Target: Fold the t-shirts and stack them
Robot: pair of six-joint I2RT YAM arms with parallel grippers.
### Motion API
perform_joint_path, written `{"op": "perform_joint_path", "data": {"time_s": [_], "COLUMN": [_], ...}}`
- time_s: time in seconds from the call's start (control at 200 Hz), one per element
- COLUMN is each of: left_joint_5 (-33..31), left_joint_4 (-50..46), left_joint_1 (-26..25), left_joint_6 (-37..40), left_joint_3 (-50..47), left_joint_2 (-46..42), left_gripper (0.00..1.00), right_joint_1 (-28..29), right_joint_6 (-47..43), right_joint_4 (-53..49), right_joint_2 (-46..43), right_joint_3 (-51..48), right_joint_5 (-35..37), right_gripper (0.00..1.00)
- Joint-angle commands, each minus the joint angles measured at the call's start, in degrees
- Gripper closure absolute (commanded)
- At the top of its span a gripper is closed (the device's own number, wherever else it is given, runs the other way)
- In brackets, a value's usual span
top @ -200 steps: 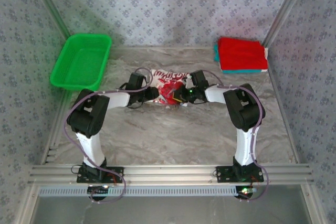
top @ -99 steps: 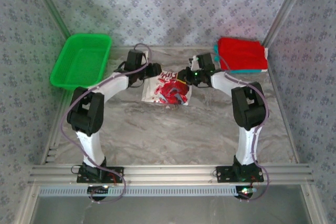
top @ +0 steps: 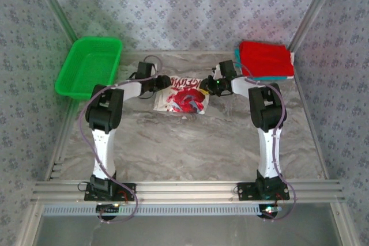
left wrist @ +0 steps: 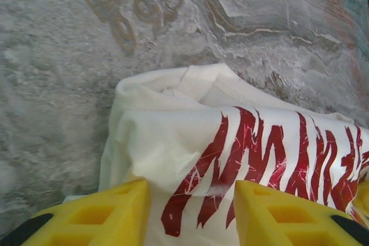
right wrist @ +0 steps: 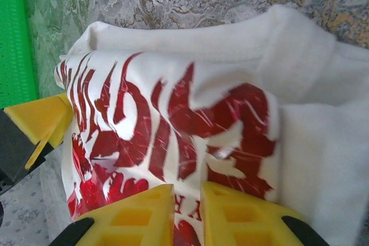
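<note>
Bolted at the near edge of a marbled table [top: 184, 142], the left arm [top: 101, 154] and right arm [top: 266, 154] stretch away toward the far half. There a white t-shirt [top: 180, 97] with a red graphic print lies folded into a small bundle, roughly midway across. The left gripper [top: 163, 81] meets the bundle's far left corner, the right gripper [top: 206, 86] its far right corner. In the left wrist view the yellow fingers [left wrist: 115, 211] stand well apart, released, with the printed cloth lying slack between and beyond them. In the right wrist view the yellow fingers [right wrist: 138, 211] sit almost together over the edge of the print, a thin slit between them; whether they pinch any cloth cannot be told. Beyond the shirt, a green basket [top: 69, 82] sits at the far left corner. At the far right corner, well apart from the white t-shirt, a folded red shirt [top: 265, 59] lies stacked on a folded teal shirt [top: 237, 59].
</note>
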Motion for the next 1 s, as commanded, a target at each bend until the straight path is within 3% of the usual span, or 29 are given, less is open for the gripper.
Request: {"op": "perform_joint_path", "data": {"time_s": [0.0,0.115,0.235,0.485,0.61,0.999], "left_joint_5": [-1.96,-5.23,-9.98,-14.76,-16.62,-15.23], "left_joint_4": [-5.24,-7.84,-10.48,-12.69,-12.61,-6.53], "left_joint_1": [0.37,-0.57,-3.28,-7.15,-7.11,-6.71], "left_joint_6": [1.52,2.16,2.99,3.35,3.86,2.69], "left_joint_3": [0.55,-1.55,-5.89,-14.42,-15.88,-18.64], "left_joint_2": [-4.16,-11.27,-18.09,-20.25,-18.72,-13.31], "left_gripper": [0.51,0.48,0.44,0.45,0.46,0.49], "right_joint_1": [0.1,0.23,-0.13,0.7,0.83,2.46], "right_joint_6": [-3.51,-4.5,-3.52,-3.74,-3.21,0.18], "right_joint_4": [-4.69,-5.7,-5.19,-3.03,-2.09,0.19], "right_joint_2": [-5.16,-12.21,-17.99,-19.75,-17.23,-8.42], "right_joint_3": [1.41,-2.79,-9.22,-16.02,-16.99,-10.34], "right_joint_5": [0.98,2.74,4.59,5.21,4.75,3.79], "right_gripper": [0.74,0.64,0.48,0.21,0.17,0.19]}}
